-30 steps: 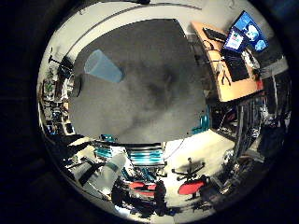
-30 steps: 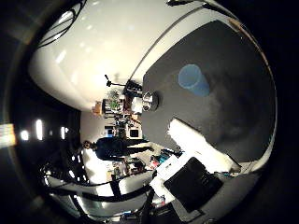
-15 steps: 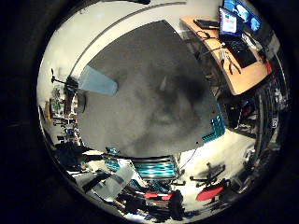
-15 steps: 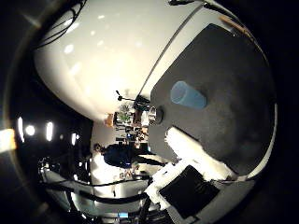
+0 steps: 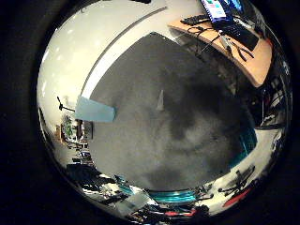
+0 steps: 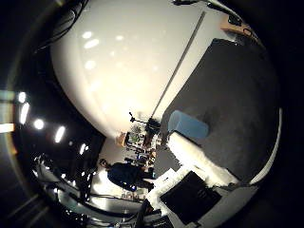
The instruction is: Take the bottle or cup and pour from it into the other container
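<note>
Cup (image 5: 95,110), pale blue, stands on the dark grey table mat (image 5: 187,140) close to that mat's edge, on the side where the mat meets the white wall (image 6: 123,66). From the little-finger-side camera the cup shows as a small tapered shape near the mat's rim, and nothing of its inside can be seen, so whether it holds anything cannot be told. A second container, dark and round, stands at the mat's edge just beyond the cup, partly hidden by it.

Moving across from the cup, the mat spreads wide and mottled, with a small pale sliver (image 5: 160,100) lying near its middle, well apart from the cup; what that sliver is cannot be told. Beyond the mat's far corner from the cup sits a wooden desk (image 5: 255,65) bearing a keyboard (image 5: 197,19) and a lit screen (image 5: 218,8).

The thumb-side camera shows the right hand (image 6: 199,164): a white, straight finger reaches out over the mat, its tip just beside the cup's near side. Whether the tip touches the cup cannot be told. Black and white body parts of the hand sit behind that finger. The finger looks extended rather than curled, and the hand grasps nothing; the cup stands free on the mat.
</note>
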`<action>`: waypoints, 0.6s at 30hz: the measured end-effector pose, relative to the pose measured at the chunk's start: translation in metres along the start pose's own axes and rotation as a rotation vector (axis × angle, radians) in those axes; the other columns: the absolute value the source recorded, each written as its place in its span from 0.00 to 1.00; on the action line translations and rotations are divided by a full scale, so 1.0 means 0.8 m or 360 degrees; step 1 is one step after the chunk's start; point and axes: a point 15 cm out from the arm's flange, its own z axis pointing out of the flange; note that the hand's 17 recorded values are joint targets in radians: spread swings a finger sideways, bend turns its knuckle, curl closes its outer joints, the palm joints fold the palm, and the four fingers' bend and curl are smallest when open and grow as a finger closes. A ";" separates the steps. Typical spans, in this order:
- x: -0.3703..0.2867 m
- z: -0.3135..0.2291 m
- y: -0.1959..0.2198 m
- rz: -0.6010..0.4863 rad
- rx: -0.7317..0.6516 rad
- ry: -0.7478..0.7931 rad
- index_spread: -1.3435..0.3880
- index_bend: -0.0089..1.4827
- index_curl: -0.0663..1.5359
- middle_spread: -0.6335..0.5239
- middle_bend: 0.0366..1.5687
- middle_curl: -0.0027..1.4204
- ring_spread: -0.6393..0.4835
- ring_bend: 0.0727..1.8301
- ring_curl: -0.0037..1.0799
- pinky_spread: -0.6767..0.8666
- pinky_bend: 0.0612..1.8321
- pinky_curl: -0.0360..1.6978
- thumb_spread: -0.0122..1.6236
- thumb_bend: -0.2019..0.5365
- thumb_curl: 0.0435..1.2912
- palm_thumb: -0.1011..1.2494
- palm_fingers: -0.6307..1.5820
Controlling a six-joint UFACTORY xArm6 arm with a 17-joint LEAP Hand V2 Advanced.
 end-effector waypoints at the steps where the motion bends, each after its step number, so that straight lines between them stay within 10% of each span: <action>1: 0.003 0.004 0.002 0.0002 0.0016 -0.0014 0.64 0.10 0.20 0.62 0.14 0.24 0.74 0.17 0.23 0.72 0.29 0.18 0.66 0.24 0.25 0.59 0.31; 18: 0.048 0.089 0.027 0.0155 0.0094 -0.0286 0.66 0.10 0.18 0.67 0.12 0.24 0.74 0.16 0.24 0.72 0.28 0.19 0.59 0.22 0.20 0.45 0.27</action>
